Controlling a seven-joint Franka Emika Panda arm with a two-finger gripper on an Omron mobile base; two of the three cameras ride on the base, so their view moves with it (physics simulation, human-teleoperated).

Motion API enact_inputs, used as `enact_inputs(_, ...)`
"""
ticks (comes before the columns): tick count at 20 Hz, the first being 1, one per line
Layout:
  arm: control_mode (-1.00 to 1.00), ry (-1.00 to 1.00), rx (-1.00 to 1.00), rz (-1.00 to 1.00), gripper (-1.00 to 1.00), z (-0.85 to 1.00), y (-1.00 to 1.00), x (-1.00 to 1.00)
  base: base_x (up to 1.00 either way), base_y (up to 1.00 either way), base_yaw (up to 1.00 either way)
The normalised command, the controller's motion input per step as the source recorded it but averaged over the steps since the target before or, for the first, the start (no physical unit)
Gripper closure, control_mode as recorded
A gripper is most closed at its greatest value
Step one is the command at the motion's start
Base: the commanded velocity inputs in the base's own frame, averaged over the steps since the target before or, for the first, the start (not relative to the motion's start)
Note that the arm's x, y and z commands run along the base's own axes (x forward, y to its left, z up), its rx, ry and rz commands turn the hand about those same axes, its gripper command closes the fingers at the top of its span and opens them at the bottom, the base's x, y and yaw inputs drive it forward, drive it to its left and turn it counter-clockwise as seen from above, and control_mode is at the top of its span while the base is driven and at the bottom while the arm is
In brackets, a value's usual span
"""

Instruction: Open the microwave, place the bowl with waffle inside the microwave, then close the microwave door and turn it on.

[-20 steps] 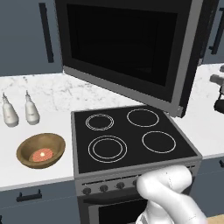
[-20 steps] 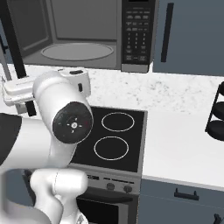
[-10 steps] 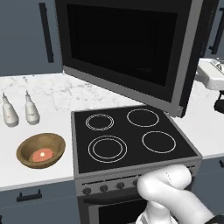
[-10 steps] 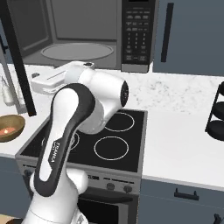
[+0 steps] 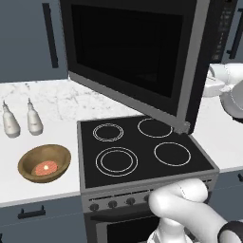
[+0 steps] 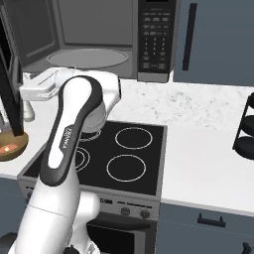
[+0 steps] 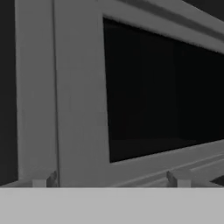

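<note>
The microwave stands open above the counter, its grey inside and round glass turntable showing. The microwave door is swung wide out to the left over the stove. My gripper is open with nothing between its fingertips, and it faces the grey inner frame and dark window of the door from close by. The brown bowl sits on the counter left of the stove with the reddish waffle in it. The bowl lies below and left of my hand.
A black stovetop with ring burners lies under the door. Two small bottles stand behind the bowl. A dark tiered rack stands at the right of the marble counter. Blue-grey cabinets flank the microwave.
My arm has swung up and back from the right camera, its elbow now raised over the stove. The hand stays by the door's inner side. The door has swung slightly; the bowl has not moved.
</note>
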Motion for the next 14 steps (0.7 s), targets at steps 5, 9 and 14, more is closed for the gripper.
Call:
enact_inputs(5,-1.00,0.09,-0.04,0.14,-1.00,0.00,1.00,-0.54,0.00,0.00,0.00)
enact_inputs(9,-1.00,0.05,-0.06,0.12,-1.00,0.00,1.00,-0.17,0.00,0.00,0.00)
enact_inputs(14,-1.00,0.01,-0.07,0.11,-1.00,0.00,0.99,0.00,0.00,0.00,0.00)
